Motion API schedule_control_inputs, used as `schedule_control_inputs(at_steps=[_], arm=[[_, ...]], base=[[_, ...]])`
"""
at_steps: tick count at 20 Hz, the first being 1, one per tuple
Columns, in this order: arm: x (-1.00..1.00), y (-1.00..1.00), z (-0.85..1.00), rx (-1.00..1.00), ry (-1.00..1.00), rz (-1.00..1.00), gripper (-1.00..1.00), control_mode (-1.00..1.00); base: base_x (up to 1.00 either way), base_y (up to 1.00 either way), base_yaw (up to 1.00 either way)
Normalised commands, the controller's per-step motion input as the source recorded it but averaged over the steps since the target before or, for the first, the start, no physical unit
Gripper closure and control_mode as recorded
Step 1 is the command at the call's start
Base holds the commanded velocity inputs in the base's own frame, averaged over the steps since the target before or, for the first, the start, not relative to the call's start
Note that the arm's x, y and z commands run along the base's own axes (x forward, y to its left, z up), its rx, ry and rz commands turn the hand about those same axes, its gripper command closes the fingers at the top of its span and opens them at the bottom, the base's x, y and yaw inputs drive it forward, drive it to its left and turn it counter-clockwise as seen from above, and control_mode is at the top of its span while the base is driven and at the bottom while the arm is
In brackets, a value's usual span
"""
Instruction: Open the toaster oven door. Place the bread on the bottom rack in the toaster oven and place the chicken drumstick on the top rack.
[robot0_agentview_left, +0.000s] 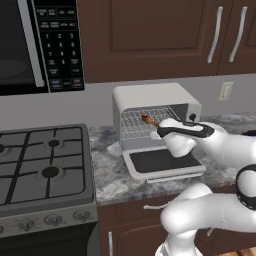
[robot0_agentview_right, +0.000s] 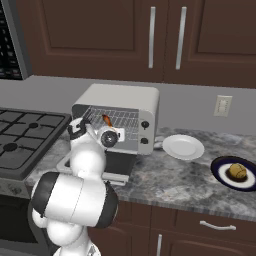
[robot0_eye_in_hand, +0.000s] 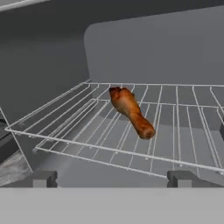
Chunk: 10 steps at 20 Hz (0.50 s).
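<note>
Lying loose on top rack inside toaster oven, chicken drumstick looks light, greasy, firm; grab mid-shaft. Pincer spread, empty, just outside by door

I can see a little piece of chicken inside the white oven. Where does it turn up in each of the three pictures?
Left base view: the chicken drumstick lies on the top rack, just left of the robot's hand.
Right base view: it shows in the oven's open mouth, above the hand.
Hand view: it lies near the middle, on the wire grid, beyond the open gripper.
Shared landmark: the toaster oven.
</note>
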Motion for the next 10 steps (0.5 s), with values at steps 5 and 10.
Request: schedule_control_inputs(at_steps=[5, 10], arm=[[0.38, 0.01, -0.17, 0.0, -0.04, 0.0, -1.0, -1.0], [-0.51, -0.01, -0.03, 0.0, 0.0, -0.01, -1.0, -1.0]], base=[[0.0, 0.0, 0.0], [0.0, 0.0, 0.0]])
